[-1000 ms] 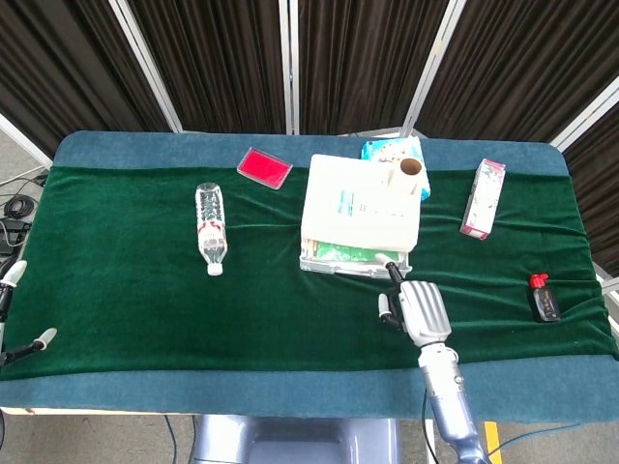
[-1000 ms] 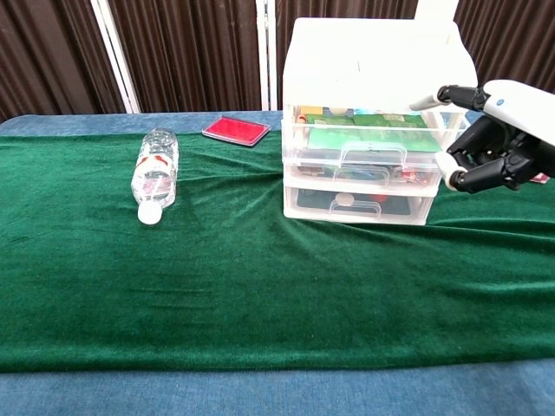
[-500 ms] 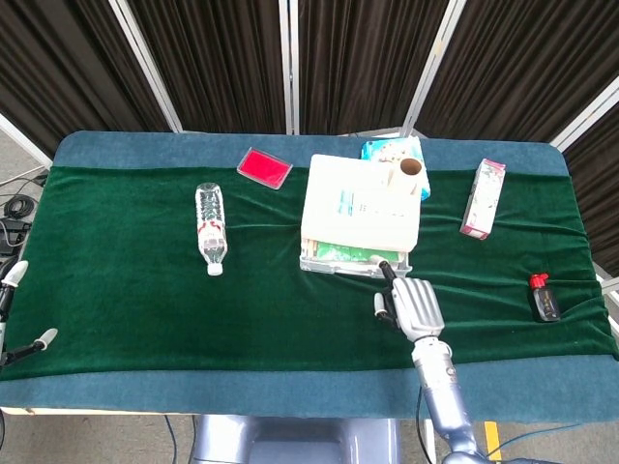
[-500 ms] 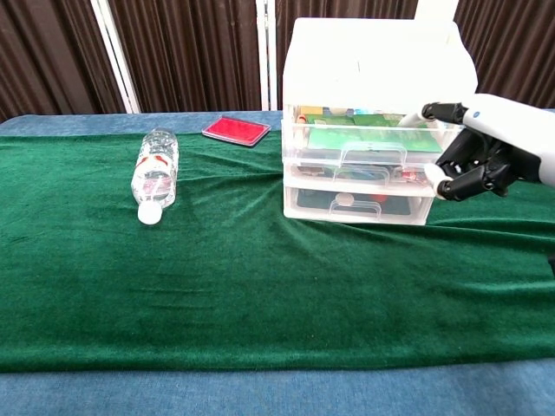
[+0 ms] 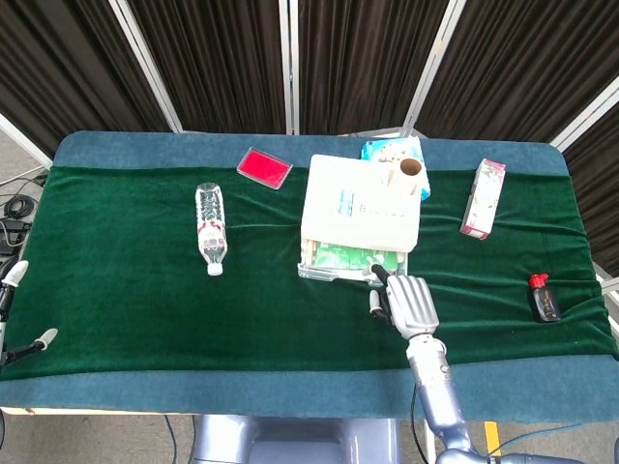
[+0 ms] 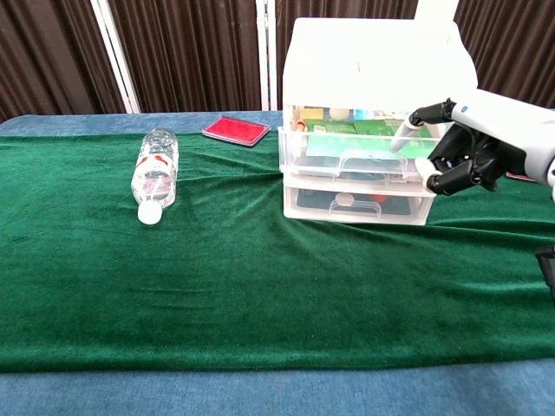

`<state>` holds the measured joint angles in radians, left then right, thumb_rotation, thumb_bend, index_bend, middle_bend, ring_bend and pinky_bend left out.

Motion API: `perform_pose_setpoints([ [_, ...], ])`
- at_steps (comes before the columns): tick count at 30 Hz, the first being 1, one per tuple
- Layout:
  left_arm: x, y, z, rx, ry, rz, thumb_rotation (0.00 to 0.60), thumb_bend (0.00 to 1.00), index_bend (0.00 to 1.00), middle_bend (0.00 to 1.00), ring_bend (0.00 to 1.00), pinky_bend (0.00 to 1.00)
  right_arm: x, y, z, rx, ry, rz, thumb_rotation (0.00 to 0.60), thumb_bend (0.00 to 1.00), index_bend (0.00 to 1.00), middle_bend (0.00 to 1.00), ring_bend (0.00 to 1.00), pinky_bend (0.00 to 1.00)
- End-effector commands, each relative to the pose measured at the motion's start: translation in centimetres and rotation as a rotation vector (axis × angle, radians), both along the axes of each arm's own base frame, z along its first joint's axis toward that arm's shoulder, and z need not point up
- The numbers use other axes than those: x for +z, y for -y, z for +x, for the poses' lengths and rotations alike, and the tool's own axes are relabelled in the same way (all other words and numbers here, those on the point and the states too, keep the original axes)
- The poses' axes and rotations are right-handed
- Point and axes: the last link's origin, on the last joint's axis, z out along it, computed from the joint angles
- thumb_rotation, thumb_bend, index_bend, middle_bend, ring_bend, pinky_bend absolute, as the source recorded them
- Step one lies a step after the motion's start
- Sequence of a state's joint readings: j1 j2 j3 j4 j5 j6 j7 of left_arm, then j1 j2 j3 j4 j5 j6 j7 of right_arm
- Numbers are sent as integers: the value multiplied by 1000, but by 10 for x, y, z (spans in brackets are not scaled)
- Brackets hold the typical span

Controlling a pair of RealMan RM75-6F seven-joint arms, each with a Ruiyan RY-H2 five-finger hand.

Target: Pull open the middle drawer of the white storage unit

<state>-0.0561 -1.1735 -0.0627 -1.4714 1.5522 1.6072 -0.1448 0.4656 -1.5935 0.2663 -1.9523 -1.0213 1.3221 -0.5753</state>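
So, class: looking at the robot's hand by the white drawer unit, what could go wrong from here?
The right hand sits at the right end of the translucent middle drawer, off its central handle, so pulling might skew or jam it. The light white plastic storage unit could slide on the green velvet cloth rather than open.

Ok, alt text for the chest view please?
The right hand reaches at the right front of a white storage unit, whose middle drawer sits slightly out. A water bottle lies left on green cloth.
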Motion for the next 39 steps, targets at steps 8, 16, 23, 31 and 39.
perform_pose_setpoints([
  [8,0,0,0,-1,-1,0,600,0,0,0,0,0,0,-11,-2,3,-18,22,600,546,431,893,939,820],
  [16,-1,0,1,-1,-3,-1,600,0,0,0,0,0,5,-19,0,16,-6,17,600,547,451,897,942,825],
  [23,-1,0,1,-1,-3,-3,600,0,0,0,0,0,8,-25,-1,21,-4,23,600,549,461,898,942,827],
  [31,-1,1,1,-1,-4,-5,600,0,0,0,0,0,10,-31,-4,21,5,30,600,549,466,898,942,827],
  [39,-2,0,1,-1,-5,-7,600,0,0,0,0,0,11,-31,-4,34,13,16,600,546,354,886,935,823],
])
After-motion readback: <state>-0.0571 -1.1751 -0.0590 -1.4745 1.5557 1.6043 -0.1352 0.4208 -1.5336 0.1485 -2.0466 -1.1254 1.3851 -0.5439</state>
